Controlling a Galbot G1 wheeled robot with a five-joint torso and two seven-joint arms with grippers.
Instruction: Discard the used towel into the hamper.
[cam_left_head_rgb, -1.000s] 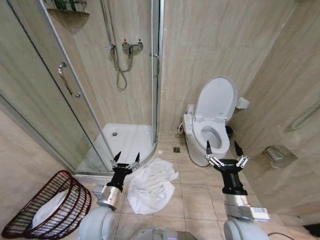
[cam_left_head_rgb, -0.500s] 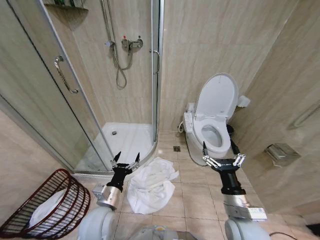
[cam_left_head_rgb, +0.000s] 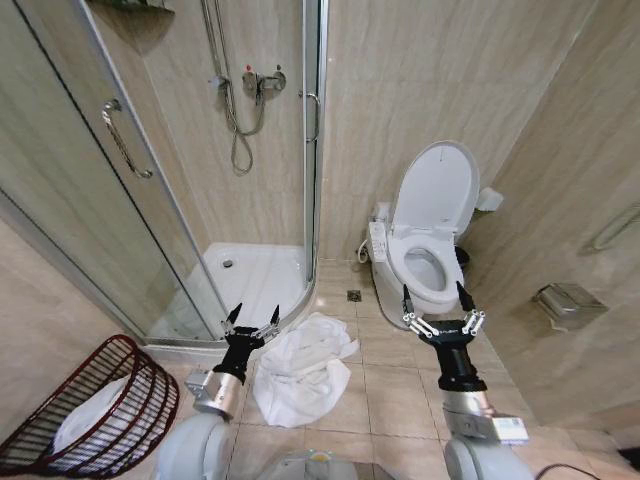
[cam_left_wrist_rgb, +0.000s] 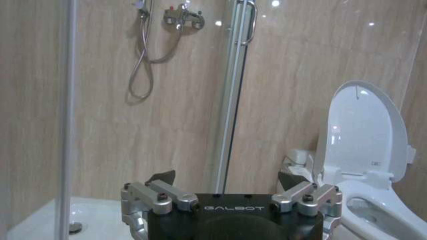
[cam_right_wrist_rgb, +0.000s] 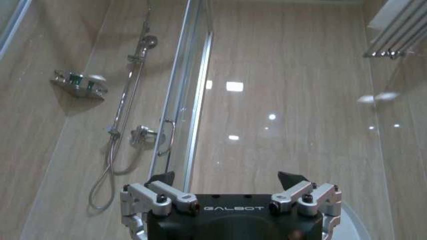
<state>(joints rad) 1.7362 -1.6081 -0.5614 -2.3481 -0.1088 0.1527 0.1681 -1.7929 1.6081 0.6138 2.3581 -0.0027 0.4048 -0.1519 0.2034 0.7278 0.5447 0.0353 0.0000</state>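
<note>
The toilet (cam_left_head_rgb: 432, 240) stands ahead. The hamper (cam_left_head_rgb: 95, 410) sits on the floor at the robot's left, tilted, white cloth inside. The towel (cam_left_head_rgb: 300, 368) lies crumpled between both arms. Left claw (cam_left_head_rgb: 251, 318) and right claw (cam_left_head_rgb: 436, 304) hang spread, empty, ready to reach. The view has since shifted; the right claw sits slightly further left.

Floor ahead: I see the white towel (cam_left_head_rgb: 300, 368) heaped on the tiles between my two arms, bare tile around it.
Left side: hamper (cam_left_head_rgb: 95, 410) stands tilted by the wall, rim open, white cloth already inside; open floor between it and the towel.
Front left: shower tray curb (cam_left_head_rgb: 250, 335) and glass door (cam_left_head_rgb: 100, 200) block further reach.
Front right: toilet (cam_left_head_rgb: 425, 255), lid up, just beyond right gripper (cam_left_head_rgb: 432, 305), fingers spread.
Left gripper (cam_left_head_rgb: 252, 315): spread, at the towel's edge.
</note>
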